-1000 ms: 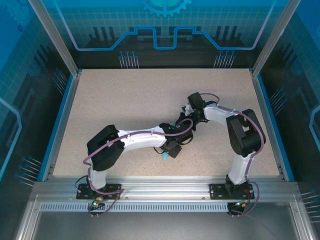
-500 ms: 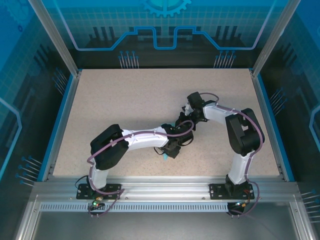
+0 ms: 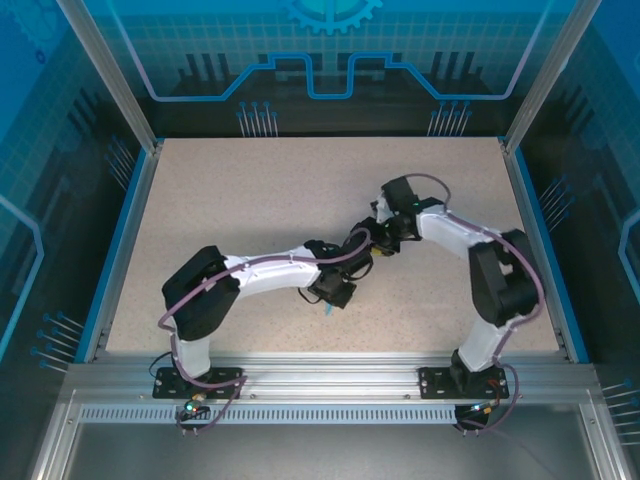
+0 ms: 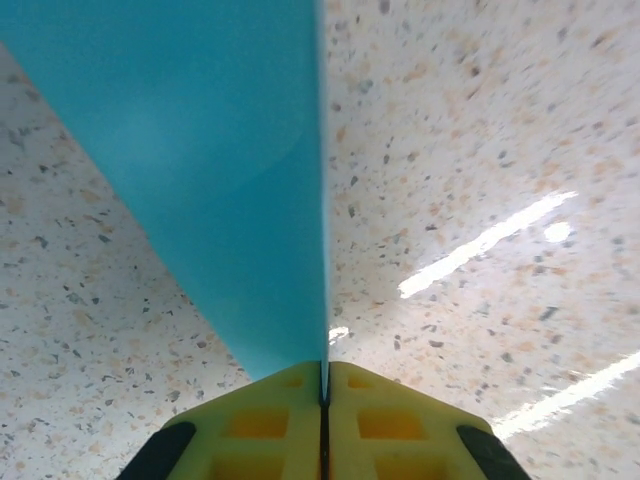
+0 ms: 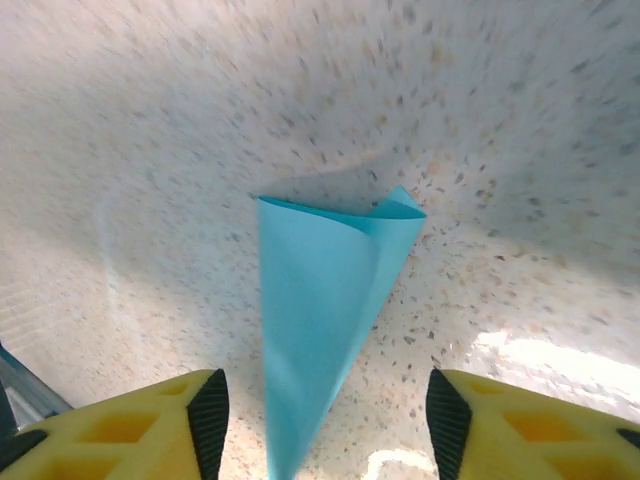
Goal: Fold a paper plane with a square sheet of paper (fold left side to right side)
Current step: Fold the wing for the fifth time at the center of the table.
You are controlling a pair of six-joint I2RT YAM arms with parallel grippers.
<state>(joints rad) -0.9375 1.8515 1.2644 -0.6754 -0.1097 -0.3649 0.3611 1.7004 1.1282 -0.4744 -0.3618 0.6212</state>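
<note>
Evidently the left end effector (image 4: 323, 385) is the one doing the holding. Its two yellow fingers (image 4: 270, 420) are pressed together on the near tip of the thin light-blue sheet of paper (image 4: 220, 180), with the paper's straight edge running away in line with the seam between them. That pinch most likely serves to keep the layers stacked so the fold does not spring apart.

The right end effector (image 5: 325, 410) stands wide open. Its yellow fingers (image 5: 120, 420) flank the paper (image 5: 320, 310) and touch neither side, so it grips nothing. From there the sheet reads as a narrow taper whose far end curls open and throws a shadow, so it seems to lift a little off the speckled beige bench (image 3: 250, 200). I judge the open stance leaves room either to press that loose end flat or to take a fresh grip on it.

From above, the paper (image 3: 328, 312) shows as a small sliver under the left wrist, near the bench's middle and somewhat toward the near edge, with the two arms meeting over it.

By count there is one sheet, two arms and two end effectors, each with two fingers.
</note>
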